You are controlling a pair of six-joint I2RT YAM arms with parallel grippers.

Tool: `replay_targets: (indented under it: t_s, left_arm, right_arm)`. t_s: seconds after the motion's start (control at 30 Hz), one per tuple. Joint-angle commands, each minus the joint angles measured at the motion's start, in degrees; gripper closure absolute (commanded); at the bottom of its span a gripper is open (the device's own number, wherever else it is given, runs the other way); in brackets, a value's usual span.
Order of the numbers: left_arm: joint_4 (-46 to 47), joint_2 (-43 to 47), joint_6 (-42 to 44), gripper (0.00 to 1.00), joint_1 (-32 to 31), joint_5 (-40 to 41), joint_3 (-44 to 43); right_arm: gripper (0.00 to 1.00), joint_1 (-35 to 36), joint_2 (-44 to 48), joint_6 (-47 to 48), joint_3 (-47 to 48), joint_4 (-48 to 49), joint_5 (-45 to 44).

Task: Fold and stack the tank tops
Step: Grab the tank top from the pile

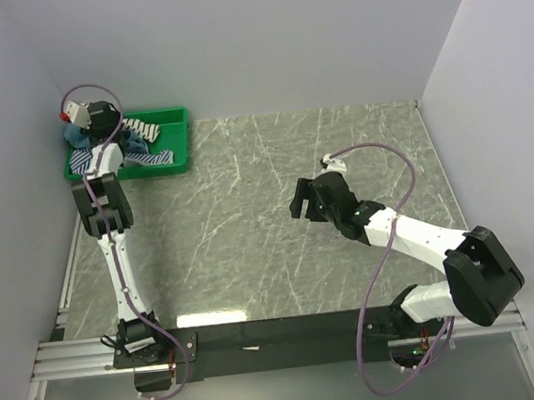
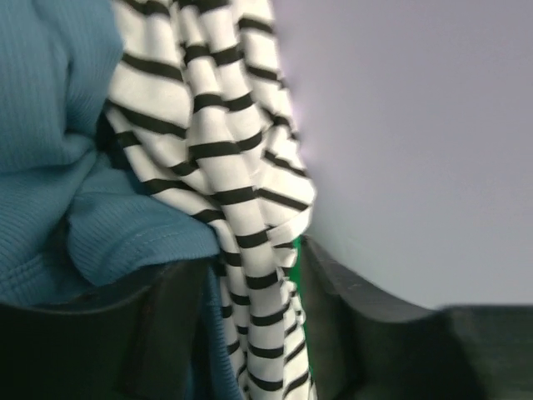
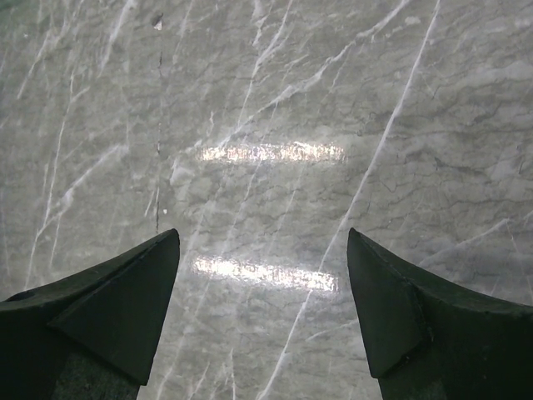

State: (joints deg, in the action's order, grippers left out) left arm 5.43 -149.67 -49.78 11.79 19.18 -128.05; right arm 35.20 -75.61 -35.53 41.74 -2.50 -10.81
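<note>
Currently, no part of the task shows as complete. Nearest the arm bases, the marble table point(image 1: 254, 258) carries no folded garment and no stack.

Mid-table, the right gripper point(image 1: 298, 205) hovers above the surface. In the right wrist view its fingers point(image 3: 125, 308) stand wide apart, with only bare marble between them. It holds nothing.

At the far left corner, the green plastic tray point(image 1: 183, 132) holds all three tank tops in a crumpled heap:
- the blue-and-white striped tank top point(image 1: 81, 161) lies at the near side of the tray;
- the teal-blue tank top point(image 1: 75, 135) lies at the far left;
- the white tank top with black stripes point(image 1: 143, 130) lies toward the tray's middle.

The left arm reaches fully forward, and the left gripper point(image 1: 99, 122) is down in this tray. In the left wrist view its fingers point(image 2: 133, 333) stand apart and straddle bunched cloth. A fold of the white black-striped top point(image 2: 225, 150) hangs in the gap, and the teal-blue top point(image 2: 50, 125) lies against the left finger. No closed pinch on either garment is visible.

Assessment: the work is at the first pick. Remaining steps for each garment:
1. Draw one top out of the heap.
2. Spread it flat on the table.
3. Fold it.
4. Place it on the stack.

The two tops overlap between the fingers, so a closing grip could take both at once.
</note>
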Motion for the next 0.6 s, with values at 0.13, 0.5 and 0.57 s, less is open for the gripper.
replay_targets:
  t_s: [0.13, 0.5, 0.57]
  left_arm:
    - [3.18, -0.37, -2.08, 0.64, 0.43, -3.36, -0.63]
    - [10.83, 19.65, -1.02, 1.0, 0.42, -5.03, 20.72]
    - [11.35, 23.95, -0.93, 0.99, 0.42, -5.12, 24.66]
  right_arm:
    - [0.13, -0.22, -0.85, -0.33, 1.77, 2.41, 0.26]
    - [0.14, -0.31, 2.22, -0.51, -0.16, 3.82, -0.09]
    - [0.14, -0.31, 2.92, -0.59, -0.43, 3.91, -0.27]
